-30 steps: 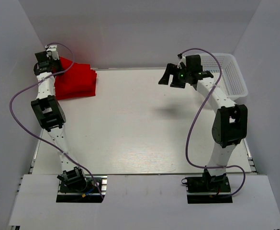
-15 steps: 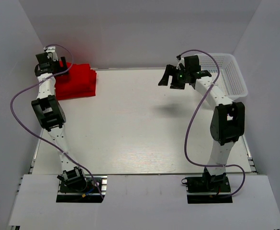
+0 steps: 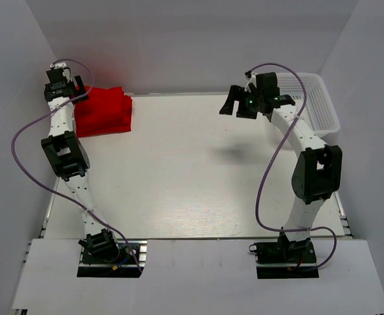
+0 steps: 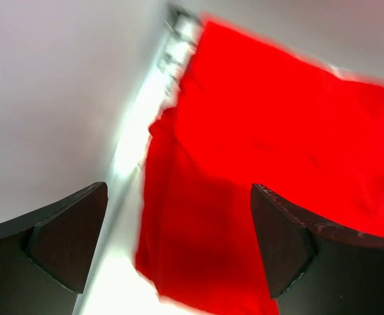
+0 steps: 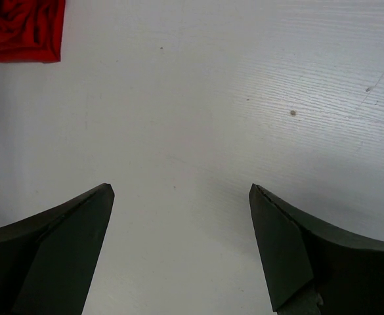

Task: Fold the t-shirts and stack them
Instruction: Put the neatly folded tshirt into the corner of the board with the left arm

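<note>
Both our left fingers and right fingers gape empty; the left just drew off the ten-o'clock red t-shirts, stack seemingly finished.

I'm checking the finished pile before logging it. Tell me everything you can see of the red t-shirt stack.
The red t-shirt stack is bright red cloth, folded into a roughly rectangular pile, with layered edges showing along its right side. It lies flat at the far left corner of the table, and the left arm partly hides it in the top view. The left gripper hangs open over its left edge, holding none of it. The number of shirts cannot be told.
</note>
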`<move>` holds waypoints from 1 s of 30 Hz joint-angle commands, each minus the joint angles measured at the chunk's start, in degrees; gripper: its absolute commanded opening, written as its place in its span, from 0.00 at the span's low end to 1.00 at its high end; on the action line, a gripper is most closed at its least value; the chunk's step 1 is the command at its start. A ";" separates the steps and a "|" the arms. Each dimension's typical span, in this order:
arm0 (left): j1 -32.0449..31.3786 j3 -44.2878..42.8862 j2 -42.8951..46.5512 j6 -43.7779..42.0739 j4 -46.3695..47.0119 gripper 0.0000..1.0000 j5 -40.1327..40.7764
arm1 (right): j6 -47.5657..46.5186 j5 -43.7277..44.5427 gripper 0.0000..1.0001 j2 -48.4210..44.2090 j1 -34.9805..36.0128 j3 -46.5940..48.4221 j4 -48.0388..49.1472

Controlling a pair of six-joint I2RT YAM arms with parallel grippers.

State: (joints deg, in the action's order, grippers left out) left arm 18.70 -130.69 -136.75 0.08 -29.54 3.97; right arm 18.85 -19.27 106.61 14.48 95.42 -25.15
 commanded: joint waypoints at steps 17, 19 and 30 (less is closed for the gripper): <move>-23.51 55.18 50.97 17.40 4.14 1.00 -2.82 | 0.13 7.66 0.90 -21.78 -0.15 -23.51 9.66; -31.77 56.42 50.44 18.63 3.18 1.00 -1.69 | 0.39 8.46 0.90 -23.55 -0.33 -27.91 10.64; -45.32 59.77 52.72 21.72 1.77 1.00 7.54 | 3.56 12.41 0.90 -31.80 -0.33 -38.99 13.27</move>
State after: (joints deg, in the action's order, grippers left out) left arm -25.82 -69.06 -88.16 20.43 -28.60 6.76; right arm 21.39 -9.13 77.87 14.31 57.43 -16.14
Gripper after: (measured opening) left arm 0.994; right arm 0.897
